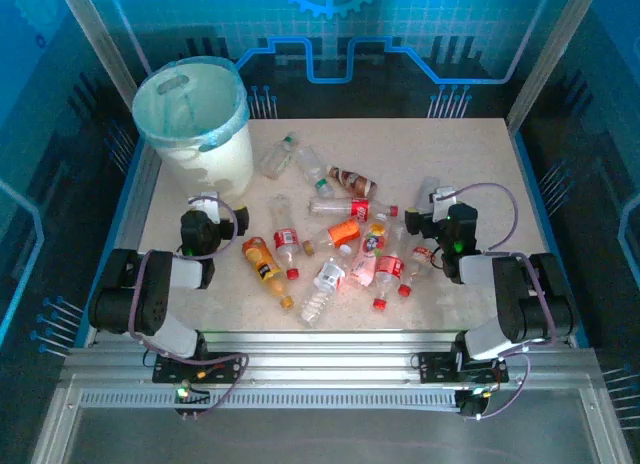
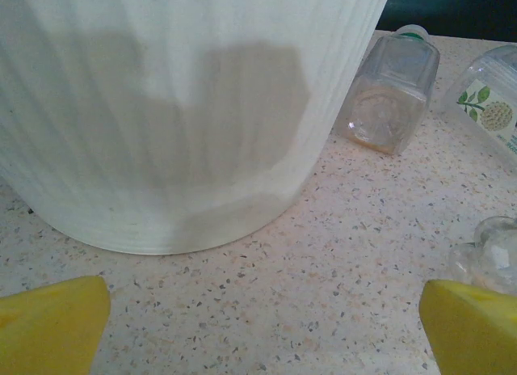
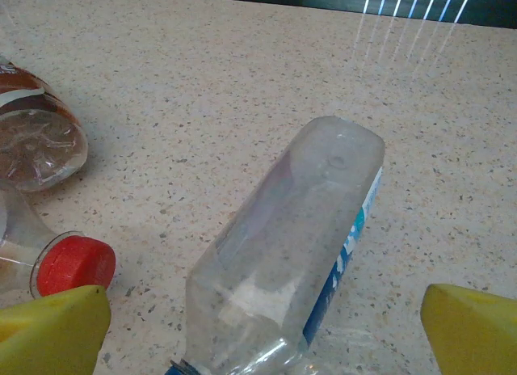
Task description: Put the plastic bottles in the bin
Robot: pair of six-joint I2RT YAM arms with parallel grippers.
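Observation:
The bin (image 1: 190, 109), a white bucket with a pale blue-green liner, stands at the table's far left. Plastic bottles lie scattered mid-table: an orange one (image 1: 266, 267), a red-labelled one (image 1: 287, 246), a brown one (image 1: 351, 180) and several clear ones. My left gripper (image 1: 206, 200) is open just in front of the bin's white wall (image 2: 178, 108), its yellow fingertips (image 2: 48, 326) empty. My right gripper (image 1: 440, 198) is open too. A clear bottle with a blue label (image 3: 291, 254) lies on the table between its fingertips (image 3: 472, 330), untouched.
A clear square bottle (image 2: 392, 92) and a green-labelled one (image 2: 494, 100) lie right of the bin. A red-capped bottle (image 3: 73, 266) and a brown-labelled bottle's base (image 3: 36, 141) lie left of my right gripper. Glass walls and posts ring the table (image 1: 480, 164).

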